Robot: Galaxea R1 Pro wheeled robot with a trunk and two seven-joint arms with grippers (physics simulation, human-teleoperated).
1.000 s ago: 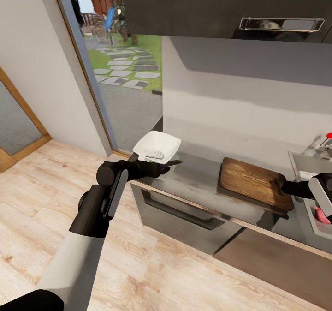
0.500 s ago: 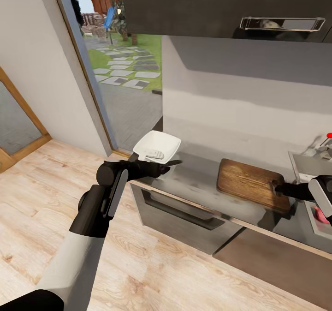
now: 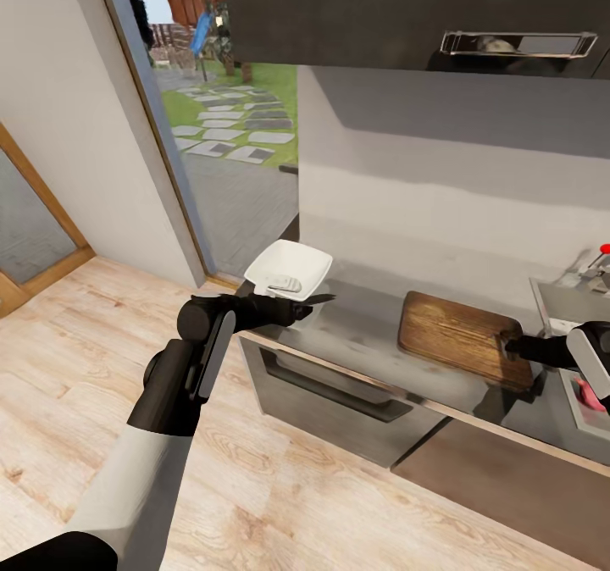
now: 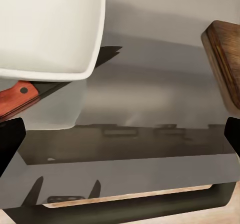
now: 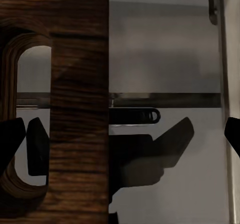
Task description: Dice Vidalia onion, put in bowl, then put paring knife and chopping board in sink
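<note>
My left gripper was open and empty, the paring knife's blade lying beside the bowl (image 3: 288,270) at the end of the countertop (image 3: 364,334). My right gripper (image 3: 514,348) was at the slot-handle end of the chopping board (image 3: 462,335); its fingers were open, not pinched on it. I judged the dicing not yet begun, the board being bare and the bowl empty.

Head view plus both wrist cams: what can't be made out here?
- Sink: cut off by the head view's right edge; basin contents unreadable.
- Paring knife: blade partly hidden by the bowl in the left wrist view.
- Right claw: whether it grips the chopping board is too small to judge in the head view.
</note>
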